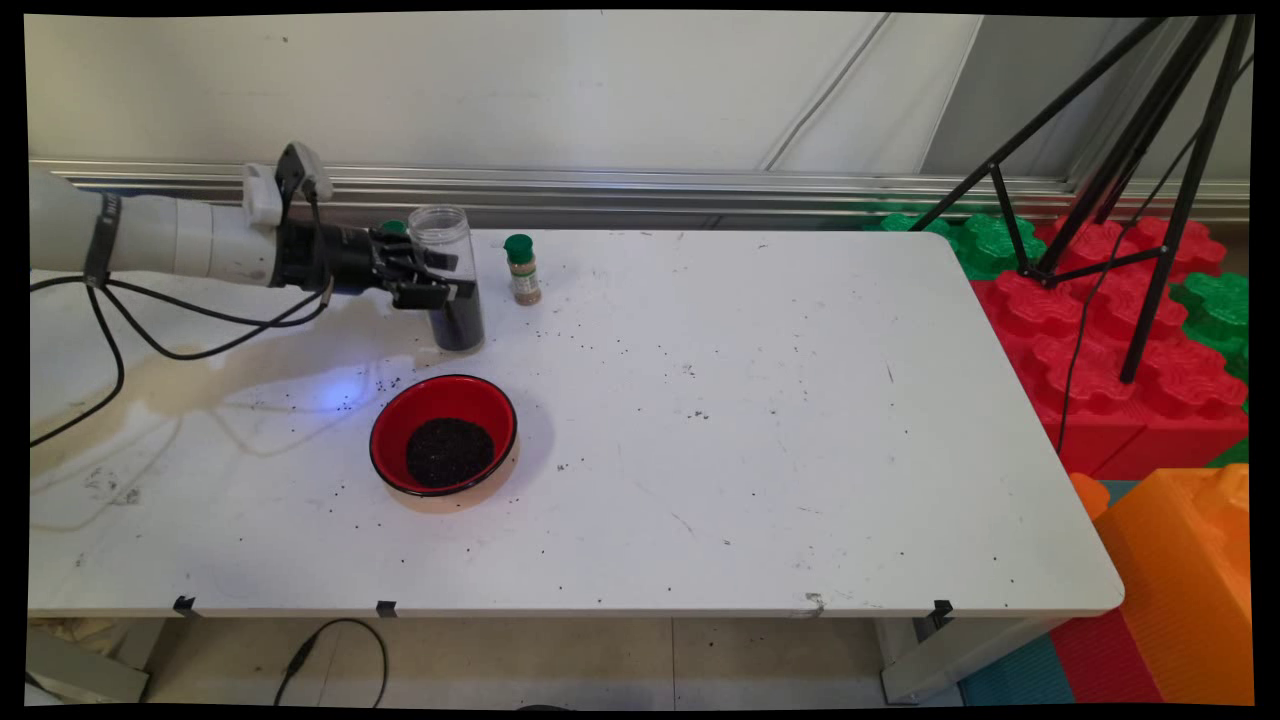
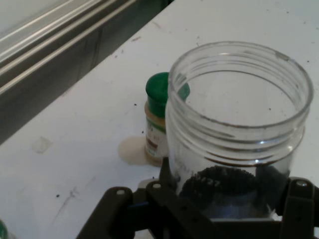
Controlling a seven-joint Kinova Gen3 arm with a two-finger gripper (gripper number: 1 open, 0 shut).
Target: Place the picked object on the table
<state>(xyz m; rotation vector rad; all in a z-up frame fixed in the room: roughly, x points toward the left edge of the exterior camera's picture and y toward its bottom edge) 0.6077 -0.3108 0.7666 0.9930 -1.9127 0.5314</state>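
Tool: closed around the lower body of a clear, lidless plastic jar, upper left of centre, standing on the worktop. Dark grains fill its bottom. Risks: grains spilled if the jar is tilted; the green-capped spice bottle just beside could be knocked. Red bowl of grains lies below.

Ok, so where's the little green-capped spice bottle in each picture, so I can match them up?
Main view: the spice bottle stands upright near the table's far edge, just right of the clear jar.
Hand view: the spice bottle sits left of centre, partly behind the jar.
Shared landmark: the clear jar with dark grains at its bottom, gripped by the gripper in both views.
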